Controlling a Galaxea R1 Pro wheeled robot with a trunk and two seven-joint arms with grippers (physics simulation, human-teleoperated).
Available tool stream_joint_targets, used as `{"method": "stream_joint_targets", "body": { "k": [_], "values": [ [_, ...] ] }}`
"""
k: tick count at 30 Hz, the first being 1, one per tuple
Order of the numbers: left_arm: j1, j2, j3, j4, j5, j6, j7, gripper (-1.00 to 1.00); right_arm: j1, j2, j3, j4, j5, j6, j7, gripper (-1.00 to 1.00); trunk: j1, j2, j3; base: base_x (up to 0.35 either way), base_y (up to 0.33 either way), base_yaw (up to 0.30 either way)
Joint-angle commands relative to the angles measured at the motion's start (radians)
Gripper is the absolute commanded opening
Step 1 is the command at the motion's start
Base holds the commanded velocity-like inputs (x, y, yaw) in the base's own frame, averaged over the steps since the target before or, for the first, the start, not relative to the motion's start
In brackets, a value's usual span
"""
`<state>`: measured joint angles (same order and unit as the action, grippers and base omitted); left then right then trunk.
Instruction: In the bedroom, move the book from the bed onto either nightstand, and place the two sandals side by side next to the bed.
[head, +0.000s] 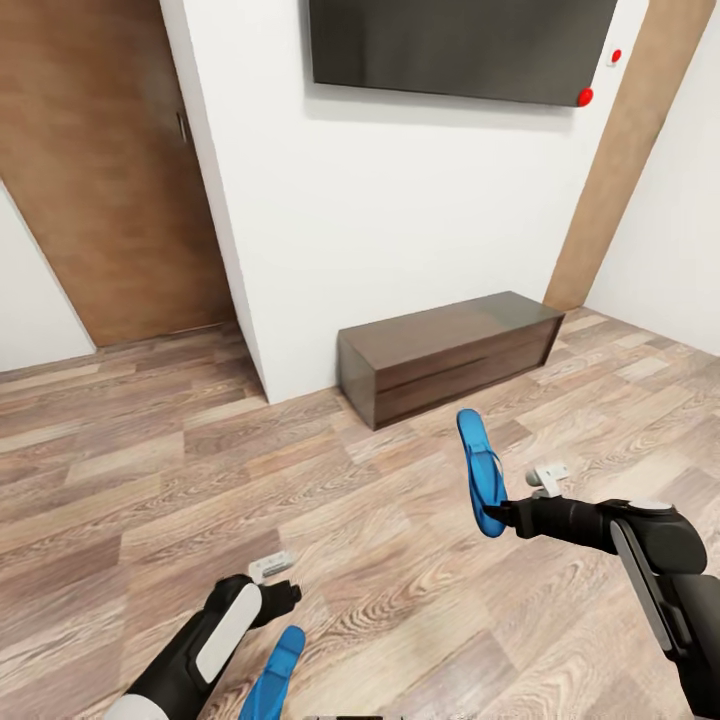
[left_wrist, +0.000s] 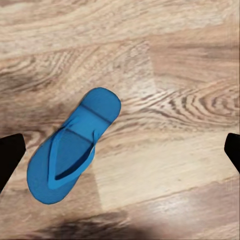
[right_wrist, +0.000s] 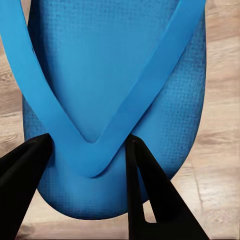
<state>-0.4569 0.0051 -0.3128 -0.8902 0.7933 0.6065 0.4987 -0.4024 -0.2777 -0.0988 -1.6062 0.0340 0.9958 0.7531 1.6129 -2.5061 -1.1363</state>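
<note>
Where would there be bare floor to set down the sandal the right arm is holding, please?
Wood floor lies bare between the door and the left end effector, and between the long cabinet and the held sandal. It is tighter by the second sandal, which lies under the left end effector.

Home room: wall-mounted TV, wooden door

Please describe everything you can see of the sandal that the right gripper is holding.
The held sandal is bright blue, flat and slim, with a finely textured sole and a smooth V-shaped strap. It looks like rubber or foam. The right gripper is shut on one end, its dark fingers on either side of the strap's point. It hangs above the wooden floor, lengthwise toward the long cabinet.
</note>
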Motion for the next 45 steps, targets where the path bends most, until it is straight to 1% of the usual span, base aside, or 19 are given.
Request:
{"method": "stream_joint_targets", "body": {
  "k": [1,2,5,9,11,16,17,18,20,29,37,42,43,45],
  "values": [
    [0.000,0.005,-0.003,0.000,0.002,0.000,0.015,1.00,-0.001,0.000,-0.001,-0.001,0.000,0.007,0.009,-1.00,0.000,-0.001,-0.005,0.000,0.000,-0.073],
    [0.000,0.013,-0.003,0.001,-0.013,-0.002,0.023,1.00,-0.001,0.000,-0.002,-0.001,0.000,0.009,0.009,-1.00,0.001,-0.001,-0.009,0.000,0.000,-0.139],
    [0.000,0.022,0.004,0.004,-0.027,-0.005,0.031,1.00,-0.001,0.000,0.000,-0.001,0.001,0.012,0.008,-1.00,0.001,-0.001,-0.009,0.000,0.000,-0.196],
    [0.000,0.026,0.007,0.009,-0.029,-0.007,0.032,1.00,-0.003,0.001,0.003,0.003,0.002,0.012,0.002,-1.00,0.001,-0.001,-0.009,0.000,0.000,-0.240],
    [0.002,0.028,0.007,0.012,-0.032,-0.012,0.030,1.00,-0.003,0.001,0.005,0.003,0.001,0.010,-0.014,-1.00,0.001,-0.001,-0.009,0.000,0.000,-0.252],
    [0.006,0.029,0.006,0.026,-0.037,-0.052,0.026,1.00,-0.003,0.001,0.008,0.001,0.000,0.009,-0.055,-1.00,0.001,-0.001,-0.009,0.000,0.064,-0.257],
    [0.006,0.029,0.007,0.037,-0.036,-0.061,0.018,1.00,-0.003,0.001,0.009,0.001,0.000,0.007,-0.064,-1.00,0.001,-0.001,-0.009,0.000,0.199,-0.226],
    [0.007,0.029,0.008,0.057,-0.036,-0.076,-0.031,1.00,-0.002,0.002,0.009,-0.001,-0.002,0.002,-0.077,-1.00,0.001,-0.001,-0.009,0.000,0.283,-0.059],
    [0.007,0.029,0.009,0.060,-0.036,-0.078,-0.038,1.00,-0.002,0.002,0.008,-0.001,-0.002,0.002,-0.078,-1.00,0.001,-0.001,-0.009,0.000,0.288,-0.039],
    [0.007,0.028,0.009,0.062,-0.031,-0.079,-0.047,1.00,-0.002,0.002,0.009,-0.001,-0.001,0.002,-0.080,-1.00,0.001,-0.001,-0.009,-0.062,0.288,-0.011],
    [0.007,0.024,0.009,0.062,-0.029,-0.077,-0.048,1.00,-0.003,0.002,0.007,0.000,-0.001,0.011,-0.083,-1.00,0.001,-0.001,-0.007,-0.181,0.143,-0.064],
    [0.006,0.015,0.006,0.043,-0.030,-0.064,-0.025,1.00,-0.006,0.002,0.003,0.000,-0.002,0.040,-0.084,-1.00,0.001,-0.001,-0.004,-0.050,0.037,-0.190],
    [0.005,0.014,0.004,0.029,-0.032,-0.043,-0.007,1.00,-0.006,0.001,0.001,-0.002,-0.003,0.051,-0.084,-1.00,0.001,-0.001,-0.003,-0.020,0.015,-0.216],
    [0.005,0.012,0.002,0.019,-0.035,-0.018,0.012,1.00,-0.007,0.001,0.000,-0.003,-0.003,0.051,-0.084,-1.00,0.001,-0.001,-0.001,-0.014,0.011,-0.221]
  ]
}}
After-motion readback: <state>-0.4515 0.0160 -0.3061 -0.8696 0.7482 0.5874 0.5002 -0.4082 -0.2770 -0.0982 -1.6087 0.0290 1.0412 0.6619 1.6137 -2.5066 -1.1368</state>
